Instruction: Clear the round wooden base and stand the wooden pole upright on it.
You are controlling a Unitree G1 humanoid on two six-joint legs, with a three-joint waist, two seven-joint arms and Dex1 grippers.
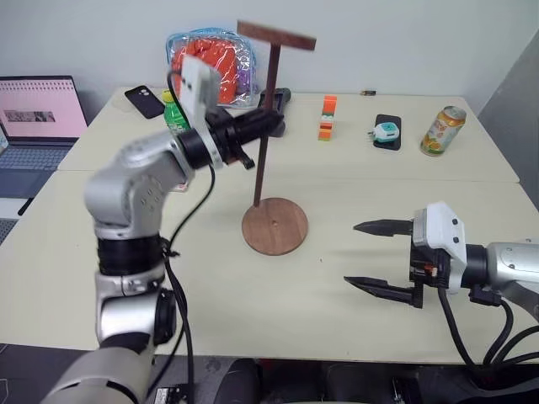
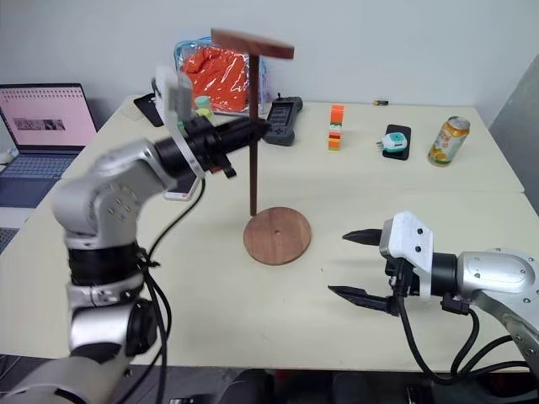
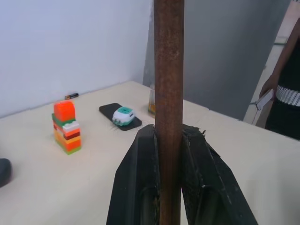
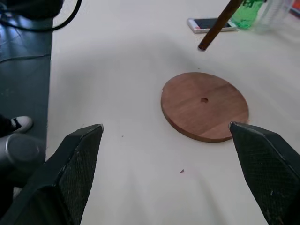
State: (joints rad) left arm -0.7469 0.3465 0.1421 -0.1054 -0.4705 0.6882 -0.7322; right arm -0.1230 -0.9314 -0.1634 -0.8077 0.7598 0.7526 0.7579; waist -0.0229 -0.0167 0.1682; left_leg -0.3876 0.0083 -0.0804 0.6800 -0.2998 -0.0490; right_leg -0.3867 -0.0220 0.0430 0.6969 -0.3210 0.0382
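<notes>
1. The left gripper (image 1: 271, 123) is clamped tight on the wooden pole (image 1: 266, 143), its two black fingers (image 3: 140, 187) pressed against the rod on either side, gripping it around mid-length.
2. The pole hangs nearly upright in the air, its small disc cap at the top, slightly tilted. Its lower tip hangs well above the table, close beside the far-left rim of the round wooden base (image 1: 274, 225), not in the centre hole.
3. The base lies flat near the middle of the table (image 1: 354, 181), with nothing on it and its small centre hole exposed.
4. The right gripper (image 1: 375, 257) hovers over the near right part of the table, well apart from the base, fingers spread wide with nothing between them, pointing towards the base.
5. Along the far edge stand an orange-and-green block tower (image 1: 327, 118), a small teal-and-white device on a black pad (image 1: 387, 131), and a drink can (image 1: 443, 130) towards the far right corner.
6. Towards the far left corner lie a black phone (image 1: 145, 101), a green bottle (image 1: 173, 114), and a clear bag of orange stuff (image 1: 215, 63); a black controller (image 2: 281, 119) rests behind the pole.
7. A laptop (image 1: 38, 118) sits open on the neighbouring table beyond the left edge.
</notes>
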